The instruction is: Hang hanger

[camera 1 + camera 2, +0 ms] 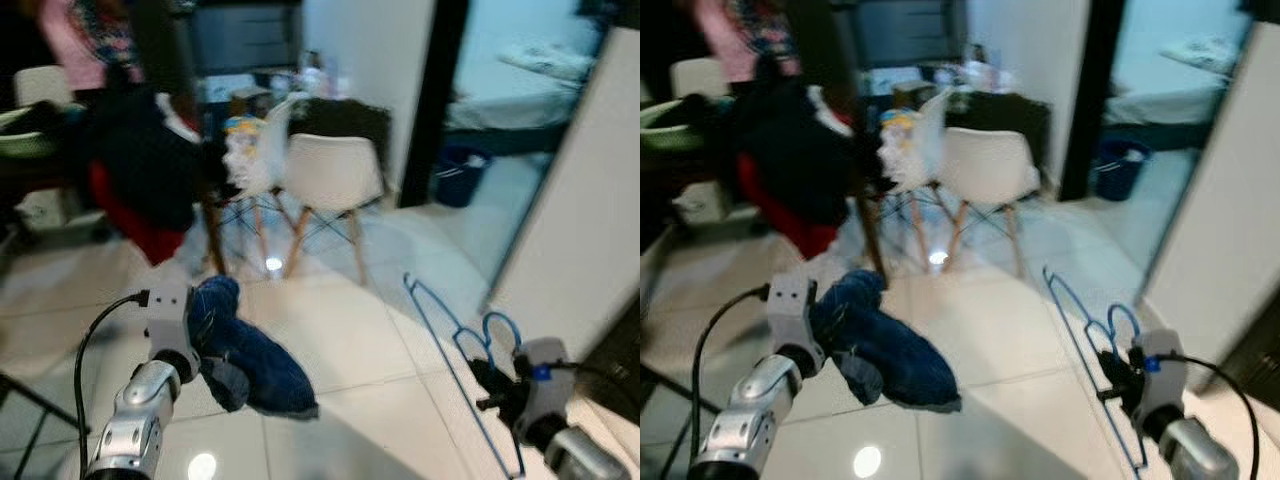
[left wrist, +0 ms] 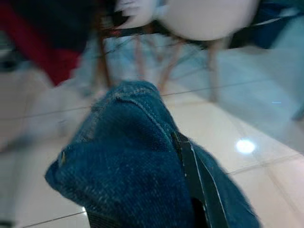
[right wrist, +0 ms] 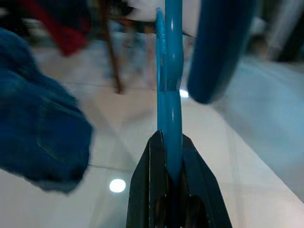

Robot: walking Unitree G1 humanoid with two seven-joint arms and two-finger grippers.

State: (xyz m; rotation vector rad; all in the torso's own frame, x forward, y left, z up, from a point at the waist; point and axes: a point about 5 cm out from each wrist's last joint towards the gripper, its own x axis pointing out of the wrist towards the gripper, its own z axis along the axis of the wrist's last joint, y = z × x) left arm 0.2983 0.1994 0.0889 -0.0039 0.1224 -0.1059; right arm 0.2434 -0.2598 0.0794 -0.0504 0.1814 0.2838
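Starting lower left of the head views: the left gripper is clamped on a bundle of blue jeans, denim draped over and past the fingers; the left wrist view shows one black finger pressed against the cloth, so jaws are shut on fabric, not apart. Jeans hang above the tiled floor, mid-lower frame.

Upper centre, bkgd: a white chair w/ wooden legs, clutter behind it, dark and red clothes piled upper left, a pink top at the top-left edge. Blurred, so little detail.

Lower right: the right gripper has jaws closed on the blue hanger. The right wrist view shows the blue wire pinched between both fingers, running straight out from the tips, w/ the hook curving off just beside it. Hanger's long axis runs from mid-right frame down toward the lower right edge, hook end near the jaws, far end pointing away from the robot.

Key relation: hanger is already in the right arm's grip, extending fwd along the fingers. No rail or rod is visible, so I judge the next step needs a hanging spot found first.
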